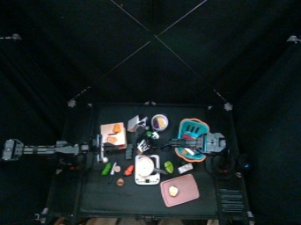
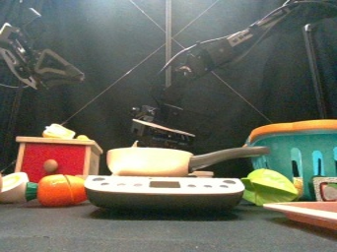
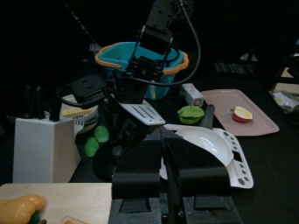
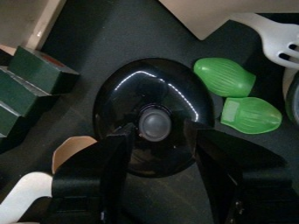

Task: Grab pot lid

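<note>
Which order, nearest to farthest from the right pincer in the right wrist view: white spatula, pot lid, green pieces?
1. Pot lid: directly below the open right pincer, knob between its jaws.
2. Green pieces: two, just off the lid's rim; too close to rank against each other.
3. White spatula: beyond the green pieces, at the view's edge.

Two black jointed arms (image 2: 231, 41), thin cables, black end effector (image 4: 152, 175).

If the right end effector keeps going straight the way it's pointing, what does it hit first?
Most likely the black pot lid: the right end effector stands open, its jaws either side of the lid's knob. How much gap remains is unclear.
</note>
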